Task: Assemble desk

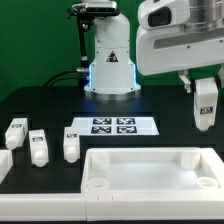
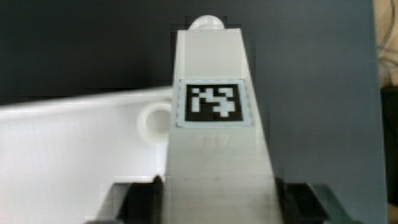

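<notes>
The desk top (image 1: 150,172) is a wide white rimmed tray lying at the front of the black table. My gripper (image 1: 205,100) is shut on a white leg block (image 1: 205,103) and holds it tilted in the air above the tray's far right corner. In the wrist view the held leg (image 2: 217,120) fills the middle, with a black-and-white tag (image 2: 214,103) on its face, and part of the desk top (image 2: 80,130) shows behind it. Three more leg blocks (image 1: 38,146) lie at the exterior view's left.
The marker board (image 1: 112,127) lies flat in the middle of the table behind the tray. The robot's white base (image 1: 108,60) stands at the back. A further white piece (image 1: 4,162) lies at the exterior view's left edge.
</notes>
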`<action>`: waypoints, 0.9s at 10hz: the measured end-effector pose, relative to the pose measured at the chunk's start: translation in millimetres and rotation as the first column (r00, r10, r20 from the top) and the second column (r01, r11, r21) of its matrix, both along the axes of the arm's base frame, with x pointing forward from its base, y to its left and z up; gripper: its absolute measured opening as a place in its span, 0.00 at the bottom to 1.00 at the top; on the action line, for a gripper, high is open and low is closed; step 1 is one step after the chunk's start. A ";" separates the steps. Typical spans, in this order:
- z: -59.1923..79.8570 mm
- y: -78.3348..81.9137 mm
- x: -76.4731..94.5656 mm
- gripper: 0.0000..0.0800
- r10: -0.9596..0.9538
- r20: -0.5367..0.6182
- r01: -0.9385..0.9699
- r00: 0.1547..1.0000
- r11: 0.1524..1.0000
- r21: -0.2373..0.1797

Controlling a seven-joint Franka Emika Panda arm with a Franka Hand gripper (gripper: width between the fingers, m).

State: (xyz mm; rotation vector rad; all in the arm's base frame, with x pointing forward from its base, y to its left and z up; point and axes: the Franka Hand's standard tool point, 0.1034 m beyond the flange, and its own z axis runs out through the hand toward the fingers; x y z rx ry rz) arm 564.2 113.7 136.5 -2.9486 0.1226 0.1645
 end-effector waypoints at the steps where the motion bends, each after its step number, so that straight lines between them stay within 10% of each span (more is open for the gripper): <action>1: 11.2 -8.4 16.8 0.36 0.038 0.045 -0.038 0.998 0.999 -0.005; 4: 48.9 -11.0 67.1 0.36 0.084 0.307 -0.074 0.948 0.996 -0.045; 9: 45.1 -20.6 77.4 0.36 0.212 0.440 -0.156 0.873 0.975 -0.161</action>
